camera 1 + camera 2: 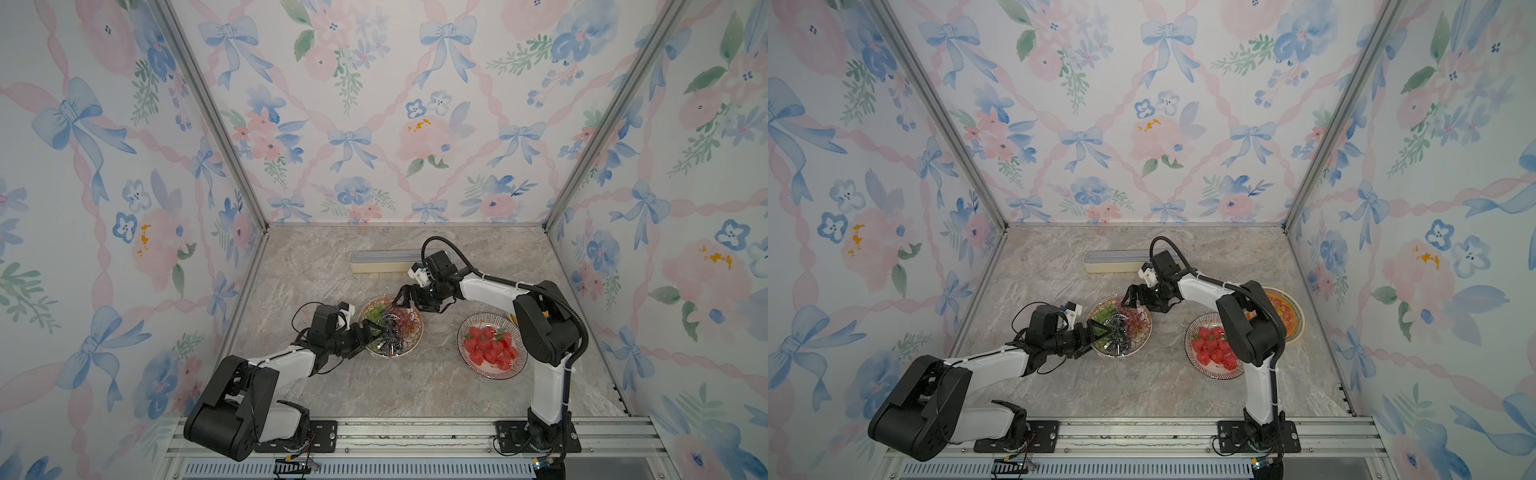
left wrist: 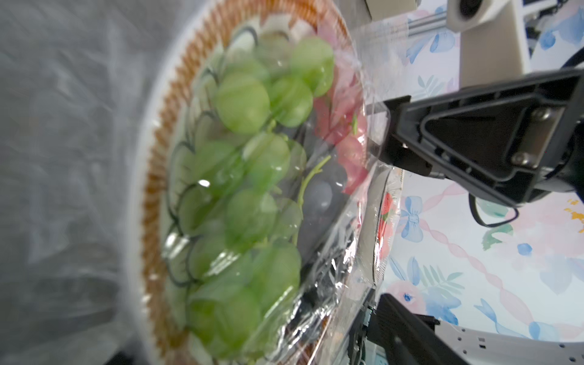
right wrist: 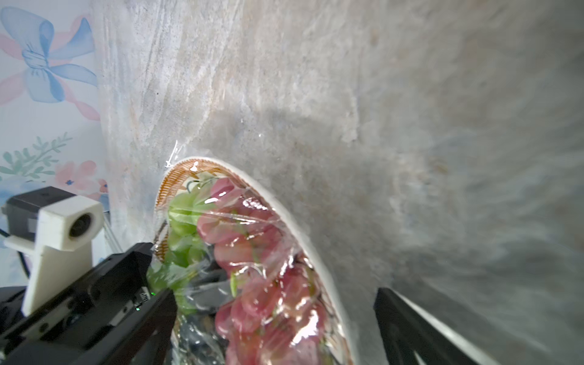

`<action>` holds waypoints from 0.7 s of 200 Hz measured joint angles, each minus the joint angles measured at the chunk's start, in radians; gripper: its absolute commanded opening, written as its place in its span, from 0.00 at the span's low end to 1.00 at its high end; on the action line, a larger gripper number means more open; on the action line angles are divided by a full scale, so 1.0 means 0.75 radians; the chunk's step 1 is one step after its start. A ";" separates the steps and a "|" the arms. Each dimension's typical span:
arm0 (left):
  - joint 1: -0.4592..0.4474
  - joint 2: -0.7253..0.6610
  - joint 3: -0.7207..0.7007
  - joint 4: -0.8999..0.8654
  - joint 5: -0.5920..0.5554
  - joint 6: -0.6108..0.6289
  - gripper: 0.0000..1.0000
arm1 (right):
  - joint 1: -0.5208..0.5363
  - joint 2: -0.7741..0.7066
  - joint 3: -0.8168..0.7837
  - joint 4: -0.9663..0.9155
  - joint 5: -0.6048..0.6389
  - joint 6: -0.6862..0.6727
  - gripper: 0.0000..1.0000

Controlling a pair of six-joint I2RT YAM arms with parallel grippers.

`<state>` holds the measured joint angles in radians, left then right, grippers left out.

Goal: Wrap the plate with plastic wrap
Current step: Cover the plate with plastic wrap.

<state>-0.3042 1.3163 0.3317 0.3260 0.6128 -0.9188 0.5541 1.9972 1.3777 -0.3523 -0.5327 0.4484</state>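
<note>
Plastic wrap (image 1: 390, 332), clear and crinkled, covers the plate (image 1: 419, 332) mid-table in both top views. The left gripper (image 1: 372, 330) and right gripper (image 1: 402, 299) overlap its left and far rims, jaws wide, holding nothing. The cream box (image 1: 380, 262) lies farther back, its right end hidden.
Left wrist view: blurred green grapes (image 2: 246, 177) under glossy film.
Right wrist view: red grapes (image 3: 252, 252), ribbed orange rim.

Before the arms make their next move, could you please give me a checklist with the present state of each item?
1. left end effector open: ok.
2. right end effector open: ok.
3. plastic wrap lies over the grapes: ok.
4. Wrap edge tucked under the plate rim: cannot tell.
5. Wrap lying smooth: not ok, crinkled beside the left end effector.
6. strawberry plate apart from the grape plate: ok.
</note>
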 measured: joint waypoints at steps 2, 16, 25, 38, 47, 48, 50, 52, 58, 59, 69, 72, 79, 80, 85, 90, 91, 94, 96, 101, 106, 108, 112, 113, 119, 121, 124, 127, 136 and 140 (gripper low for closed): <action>0.003 -0.001 0.002 -0.008 -0.007 0.008 0.92 | -0.002 -0.001 0.007 -0.008 0.005 -0.012 0.99; 0.018 -0.008 0.018 -0.064 -0.044 0.053 0.92 | -0.006 -0.003 0.065 -0.048 0.025 -0.081 0.99; 0.028 -0.020 0.028 -0.094 -0.072 0.079 0.93 | -0.003 -0.003 0.103 -0.058 0.033 -0.127 1.00; 0.061 -0.036 0.033 -0.129 -0.101 0.109 0.92 | 0.012 -0.002 0.151 -0.054 0.027 -0.172 1.00; 0.082 -0.041 0.040 -0.148 -0.116 0.126 0.92 | 0.024 0.003 0.182 -0.043 0.017 -0.195 1.00; 0.085 -0.041 0.042 -0.151 -0.120 0.130 0.92 | 0.025 0.004 0.187 -0.041 0.015 -0.198 1.00; 0.089 -0.041 0.044 -0.154 -0.123 0.133 0.92 | 0.027 0.006 0.192 -0.038 0.012 -0.202 1.00; 0.094 -0.041 0.047 -0.158 -0.126 0.137 0.92 | 0.032 0.011 0.201 -0.037 0.008 -0.208 1.00; 0.107 -0.039 0.056 -0.170 -0.135 0.151 0.92 | 0.042 0.027 0.234 -0.030 -0.003 -0.223 1.00; 0.108 -0.039 0.057 -0.171 -0.135 0.152 0.92 | 0.042 0.028 0.238 -0.029 -0.004 -0.224 1.00; 0.124 -0.030 0.077 -0.190 -0.142 0.170 0.92 | 0.057 0.068 0.296 -0.010 -0.022 -0.247 1.00; 0.128 -0.023 0.083 -0.193 -0.144 0.179 0.92 | 0.062 0.081 0.312 -0.005 -0.029 -0.254 1.00; 0.129 -0.005 0.103 -0.200 -0.144 0.190 0.92 | 0.072 0.120 0.360 0.006 -0.048 -0.267 1.00; 0.130 -0.001 0.106 -0.200 -0.143 0.190 0.92 | 0.073 0.124 0.364 0.007 -0.050 -0.269 1.00; 0.131 0.013 0.121 -0.204 -0.143 0.200 0.92 | 0.078 0.149 0.392 0.018 -0.060 -0.275 1.00; 0.131 0.027 0.134 -0.208 -0.140 0.207 0.91 | 0.085 0.180 0.423 0.021 -0.072 -0.282 1.00; 0.131 0.032 0.139 -0.210 -0.139 0.209 0.91 | 0.086 0.183 0.427 0.022 -0.074 -0.283 1.00; 0.131 0.041 0.146 -0.211 -0.136 0.211 0.91 | 0.089 0.203 0.448 0.021 -0.083 -0.289 1.00; 0.131 0.047 0.153 -0.212 -0.133 0.214 0.91 | 0.092 0.214 0.459 0.022 -0.086 -0.290 1.00; 0.130 0.062 0.165 -0.213 -0.130 0.217 0.91 | 0.095 0.242 0.485 0.024 -0.096 -0.299 1.00; 0.128 0.074 0.176 -0.213 -0.127 0.221 0.91 | 0.100 0.269 0.509 0.025 -0.107 -0.302 1.00; 0.127 0.078 0.180 -0.214 -0.127 0.223 0.91 | 0.101 0.279 0.520 0.024 -0.109 -0.306 1.00; 0.126 0.087 0.187 -0.213 -0.123 0.224 0.91 | 0.104 0.301 0.541 0.021 -0.117 -0.310 1.00; 0.126 0.090 0.189 -0.214 -0.122 0.225 0.91 | 0.104 0.305 0.544 0.020 -0.119 -0.311 1.00; 0.123 0.096 0.194 -0.214 -0.119 0.229 0.91 | 0.108 0.336 0.573 0.019 -0.128 -0.314 1.00; 0.121 0.099 0.196 -0.214 -0.119 0.230 0.91 | 0.109 0.345 0.582 0.017 -0.131 -0.317 1.00; 0.118 0.101 0.198 -0.215 -0.117 0.233 0.91 | 0.110 0.358 0.595 0.016 -0.135 -0.319 1.00; 0.115 0.103 0.199 -0.215 -0.115 0.233 0.91 | 0.112 0.372 0.607 0.015 -0.140 -0.323 1.00; 0.104 0.108 0.201 -0.215 -0.108 0.234 0.91 | 0.117 0.408 0.643 0.005 -0.153 -0.332 1.00; 0.097 0.109 0.201 -0.214 -0.106 0.234 0.91 | 0.119 0.422 0.655 0.002 -0.159 -0.335 1.00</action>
<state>-0.2317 1.3983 0.4828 0.1654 0.5335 -0.7433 0.6430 2.3135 1.8690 -0.3508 -0.6518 0.1970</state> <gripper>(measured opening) 0.913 0.998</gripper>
